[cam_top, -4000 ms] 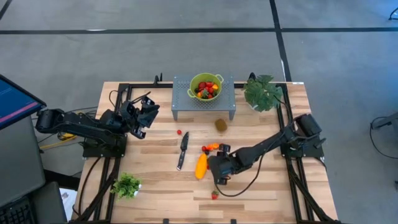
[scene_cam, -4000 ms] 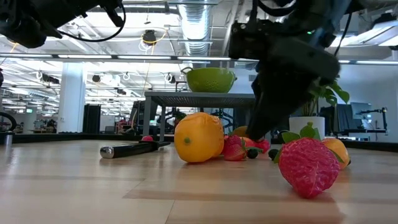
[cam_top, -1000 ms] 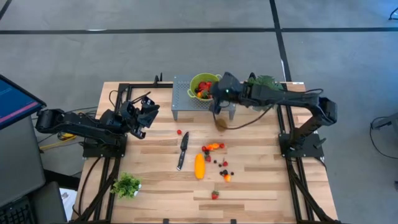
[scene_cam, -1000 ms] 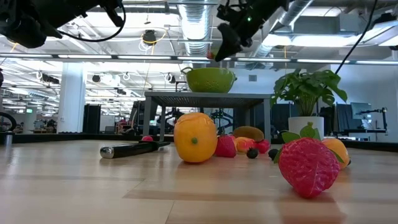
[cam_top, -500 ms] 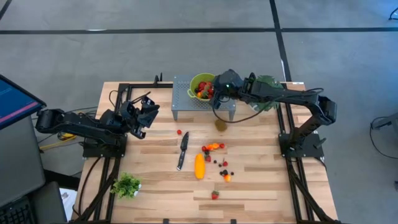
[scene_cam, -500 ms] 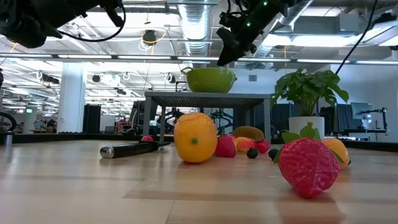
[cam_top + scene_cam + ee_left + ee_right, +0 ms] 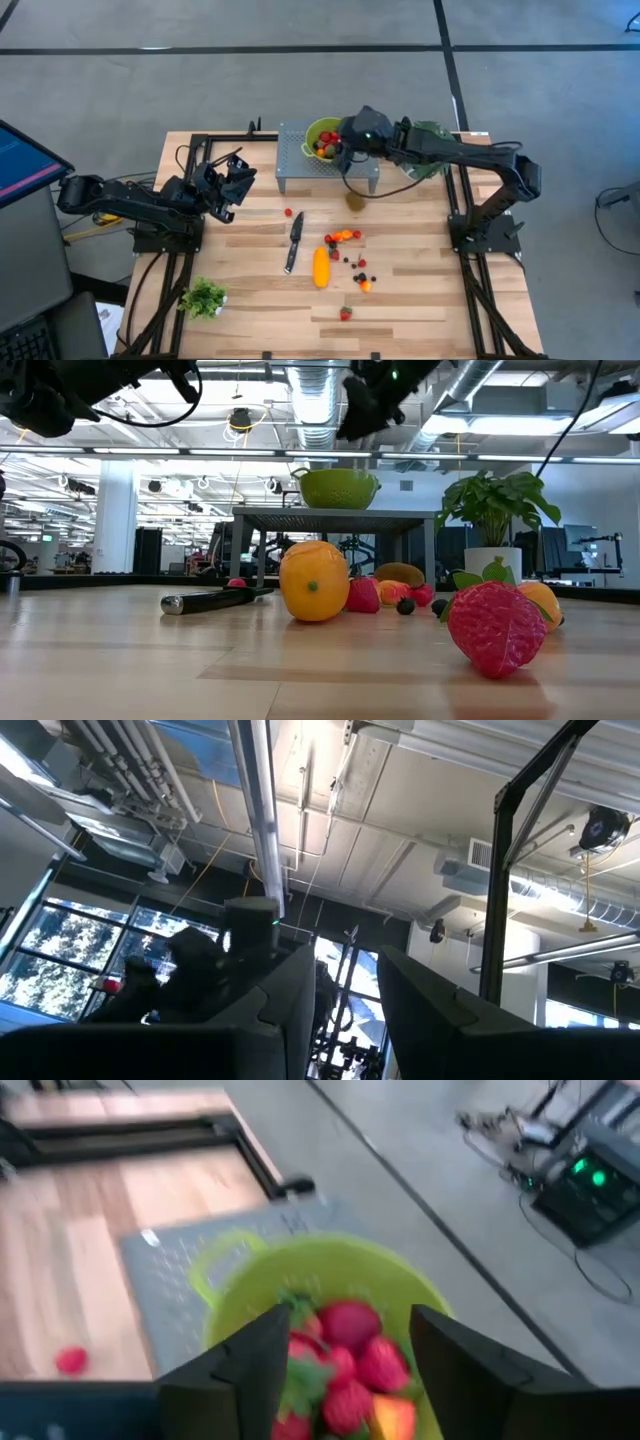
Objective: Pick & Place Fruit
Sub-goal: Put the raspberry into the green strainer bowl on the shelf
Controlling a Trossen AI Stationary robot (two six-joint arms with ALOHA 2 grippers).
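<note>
Right hand [image 7: 345,146] empty, fingers parted, above green bowl [image 7: 318,131]; remaining fruit [image 7: 345,250] on tabletop below bowl stand, nearer right arm.

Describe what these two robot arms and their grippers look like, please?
Both arms are dark, slim, jointed tubes on black frame mounts. The left gripper and the right gripper each end in two flat dark fingers. A thin black cable loops under the right arm.
</note>
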